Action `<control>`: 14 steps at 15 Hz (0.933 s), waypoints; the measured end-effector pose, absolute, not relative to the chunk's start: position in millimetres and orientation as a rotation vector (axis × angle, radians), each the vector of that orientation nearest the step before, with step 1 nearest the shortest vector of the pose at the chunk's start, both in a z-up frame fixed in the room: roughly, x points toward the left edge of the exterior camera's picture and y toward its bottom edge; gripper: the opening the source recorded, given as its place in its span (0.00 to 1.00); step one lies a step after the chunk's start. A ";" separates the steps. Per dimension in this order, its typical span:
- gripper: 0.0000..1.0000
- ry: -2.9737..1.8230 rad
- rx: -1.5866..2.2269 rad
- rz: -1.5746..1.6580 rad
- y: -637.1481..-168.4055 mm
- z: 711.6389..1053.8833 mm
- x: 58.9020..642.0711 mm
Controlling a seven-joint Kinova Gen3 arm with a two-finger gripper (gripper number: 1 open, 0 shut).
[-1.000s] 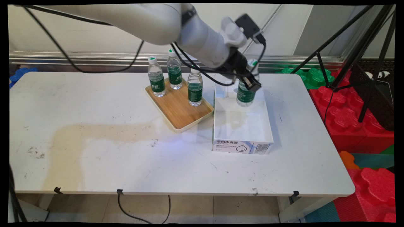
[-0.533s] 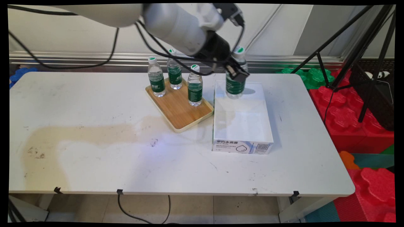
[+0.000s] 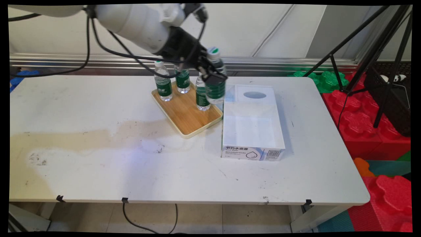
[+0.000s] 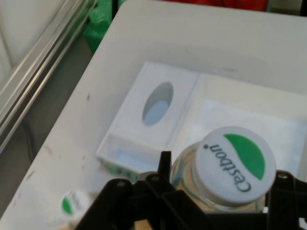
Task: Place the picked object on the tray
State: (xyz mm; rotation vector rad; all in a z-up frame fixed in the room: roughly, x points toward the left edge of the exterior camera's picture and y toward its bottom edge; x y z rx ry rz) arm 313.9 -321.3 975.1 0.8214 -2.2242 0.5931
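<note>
Main view shows the gripper (image 3: 213, 76) clamped on a water bottle (image 3: 215, 86), which it carries clear of the table. A second ago that bottle stood low inside the white box (image 3: 252, 131); half a second ago it was lifted over the box's far end; now it hangs at about 9 o'clock from that far end, over the gap between the box and the wooden tray (image 3: 188, 113), just in front of the nearest tray bottle. The arm has swung toward the picture's left along with it.

With the bottle out, the white box lies open and holds nothing visible; a flap with an oval cut-out (image 3: 255, 95) shows at its far end, and printed lettering with a QR mark faces the near side.

The wooden tray, at 9 o'clock from the box and touching or almost touching it, carries three upright bottles with green labels: one at its left (image 3: 163, 82), one at the back (image 3: 182, 80), one toward the right (image 3: 200, 93), partly hidden behind the carried bottle.

Hand view looks down on the held bottle's white cap (image 4: 236, 166) with its green mark, the black fingers (image 4: 165, 165) closed on the body below it, and the box's oval cut-out (image 4: 157, 103) beyond at 11 o'clock.
</note>
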 end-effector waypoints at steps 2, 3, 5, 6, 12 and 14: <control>0.00 -2.233 0.842 0.593 -317.2 972.8 332.9; 0.00 -2.235 0.852 0.592 -316.3 971.4 339.2; 0.00 -2.241 0.879 0.590 -315.7 966.5 351.8; 0.00 -2.248 0.890 0.590 -316.2 962.7 357.1; 0.00 -2.313 0.955 0.587 -330.6 926.1 387.4; 0.00 -2.334 0.960 0.581 -335.6 914.9 393.7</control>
